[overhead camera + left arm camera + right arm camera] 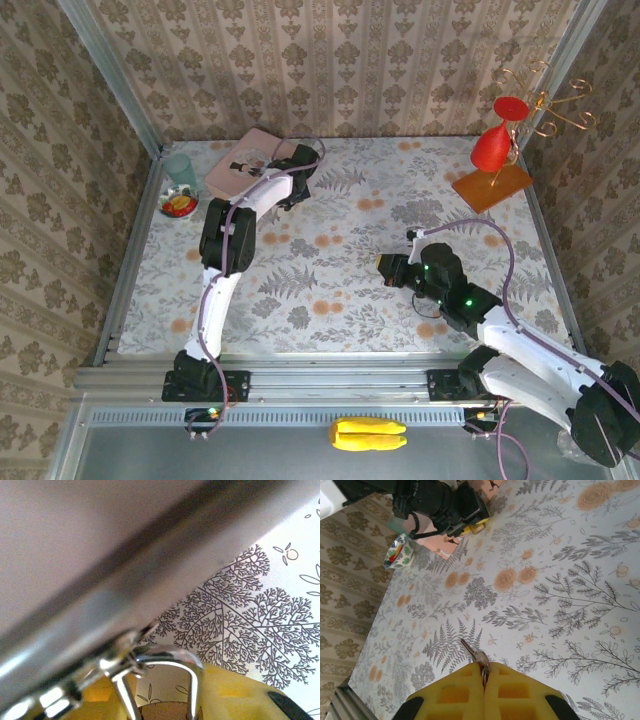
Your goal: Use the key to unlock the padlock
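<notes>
Yellow pads (455, 692) of the right tool (484, 672) sit closest, pressed together on the key (471, 651). The thin end of the key sticks out past the pads, above the flowery bench (560, 580). This tool hangs over the middle of the bench, a bit to the right, well apart from the padlock.

The left tool (471, 525) is at the far left of the bench, right by the pink tin (245, 160). Seen from its own camera, the padlock (194, 685) sits between its two yellow pads (235, 692), one on each side. The shiny loop of the padlock is hooked through a small metal catch (117, 662) on the edge of the tin. This tool is squeezing the padlock.

Left of the tin stand a green cup (182, 168) and a small bowl (178, 206) with bright bits in it. At the far right, a red thing (495, 140) hangs on a gold wire rack with a wooden base (490, 187).
</notes>
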